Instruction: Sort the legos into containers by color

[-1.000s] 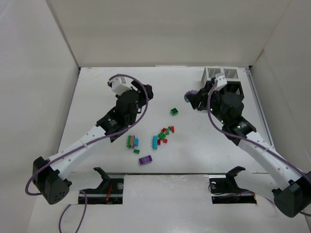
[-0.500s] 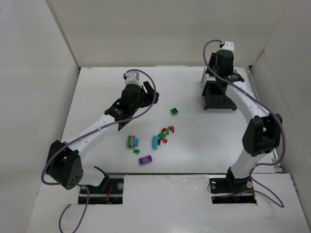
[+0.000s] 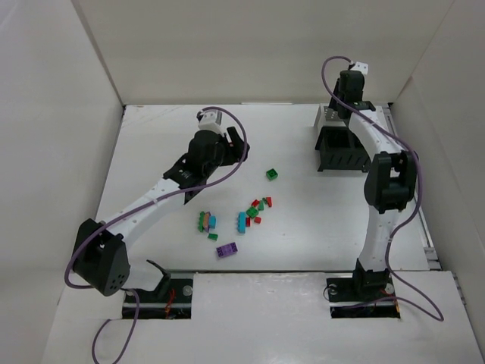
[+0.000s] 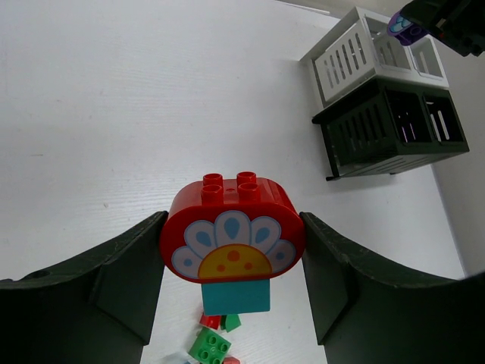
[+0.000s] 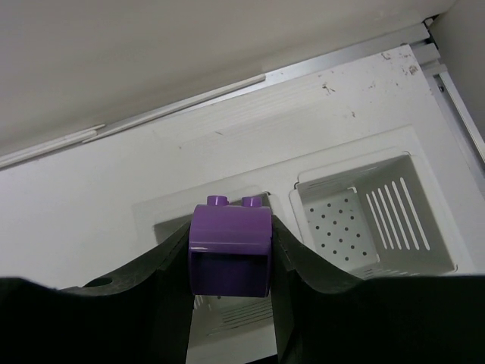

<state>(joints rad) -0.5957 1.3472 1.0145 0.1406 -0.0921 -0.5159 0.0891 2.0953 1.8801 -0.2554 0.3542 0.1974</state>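
My left gripper point(image 4: 233, 262) is shut on a red oval lego with a flower print point(image 4: 232, 231), and a teal brick point(image 4: 236, 296) is stuck under it. It hangs above the table left of centre point(image 3: 229, 144). My right gripper point(image 5: 229, 265) is shut on a purple lego point(image 5: 229, 236) and hovers over the left white bin point(image 5: 168, 226) of the containers point(image 3: 345, 152) at the back right. Loose legos lie mid-table: a green one point(image 3: 271, 174), a mixed cluster point(image 3: 256, 211), another cluster point(image 3: 206, 221) and a purple brick point(image 3: 226, 249).
The containers are two white bins point(image 4: 364, 53) behind two black bins point(image 4: 390, 125), close to the right wall. A second white bin point(image 5: 364, 220) lies right of the purple lego. White walls enclose the table on three sides.
The right arm has swung from mid-table down and back over the containers, carrying the purple lego. The left arm has shifted slightly right and back with its red lego.
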